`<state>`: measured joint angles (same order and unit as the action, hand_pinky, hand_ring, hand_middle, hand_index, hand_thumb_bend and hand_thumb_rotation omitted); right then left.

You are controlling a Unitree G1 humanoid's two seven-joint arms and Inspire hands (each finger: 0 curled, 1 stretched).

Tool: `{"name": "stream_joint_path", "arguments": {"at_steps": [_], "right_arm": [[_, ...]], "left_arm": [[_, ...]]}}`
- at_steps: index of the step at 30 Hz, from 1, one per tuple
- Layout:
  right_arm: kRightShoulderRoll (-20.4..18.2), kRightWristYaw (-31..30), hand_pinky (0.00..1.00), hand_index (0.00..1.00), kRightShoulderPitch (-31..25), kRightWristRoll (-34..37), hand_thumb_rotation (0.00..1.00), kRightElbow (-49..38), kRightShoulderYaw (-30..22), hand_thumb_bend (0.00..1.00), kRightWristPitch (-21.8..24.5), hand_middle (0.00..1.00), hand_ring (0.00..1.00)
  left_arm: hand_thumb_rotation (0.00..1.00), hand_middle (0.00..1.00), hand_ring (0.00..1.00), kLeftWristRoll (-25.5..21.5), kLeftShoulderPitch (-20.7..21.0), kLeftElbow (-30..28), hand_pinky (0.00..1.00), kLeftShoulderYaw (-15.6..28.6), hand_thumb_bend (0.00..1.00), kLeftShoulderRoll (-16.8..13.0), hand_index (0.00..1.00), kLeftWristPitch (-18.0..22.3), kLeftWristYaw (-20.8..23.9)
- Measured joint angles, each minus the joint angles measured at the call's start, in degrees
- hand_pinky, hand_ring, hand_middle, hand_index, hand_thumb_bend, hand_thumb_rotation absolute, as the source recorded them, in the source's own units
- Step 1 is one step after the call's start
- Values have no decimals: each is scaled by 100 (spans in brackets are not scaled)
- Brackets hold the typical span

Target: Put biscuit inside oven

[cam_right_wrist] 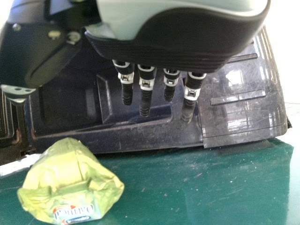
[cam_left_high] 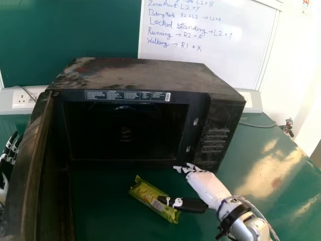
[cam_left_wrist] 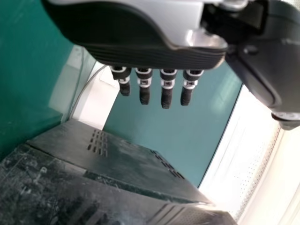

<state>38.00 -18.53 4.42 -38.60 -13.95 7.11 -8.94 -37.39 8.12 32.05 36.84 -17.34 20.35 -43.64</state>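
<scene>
My right hand is in front of the black oven, its fingers by the oven's lower right front and its thumb overlapping the green biscuit packet on the table. The oven stands open, its door swung out at the left. In the right wrist view, my right hand has straight fingers, and the packet lies apart from them. My left hand is beyond the door at the left edge; in the left wrist view, the left hand is open above the oven.
The green table extends to the right of the oven. A whiteboard stands behind it, and a cable runs along the table's back right. Wall sockets are at the left.
</scene>
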Motion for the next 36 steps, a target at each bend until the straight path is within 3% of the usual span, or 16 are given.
{"name": "stream_joint_path", "arguments": {"at_steps": [6, 10, 26, 36], "right_arm": [[-2, -176, 87, 97, -60, -45, 81, -117, 15, 100, 81, 93, 93], [-2, -392, 88, 97, -61, -108, 80, -243, 78, 100, 199, 93, 93], [-24, -1482, 89, 94, -67, -597, 61, -947, 386, 100, 960, 90, 92], [-50, -1616, 88, 95, -62, -916, 54, -1019, 570, 100, 1025, 90, 91]], "left_arm": [[0, 74, 67, 3, -40, -91, 51, -6, 4, 28, 88, -1, 105], [0, 74, 66, 3, -41, -98, 46, -7, 4, 35, 88, -1, 104], [0, 73, 66, 2, -40, -140, 43, -5, 4, 73, 87, -1, 95], [0, 73, 65, 3, -11, -59, 43, -4, 4, 65, 87, 16, 77]]}}
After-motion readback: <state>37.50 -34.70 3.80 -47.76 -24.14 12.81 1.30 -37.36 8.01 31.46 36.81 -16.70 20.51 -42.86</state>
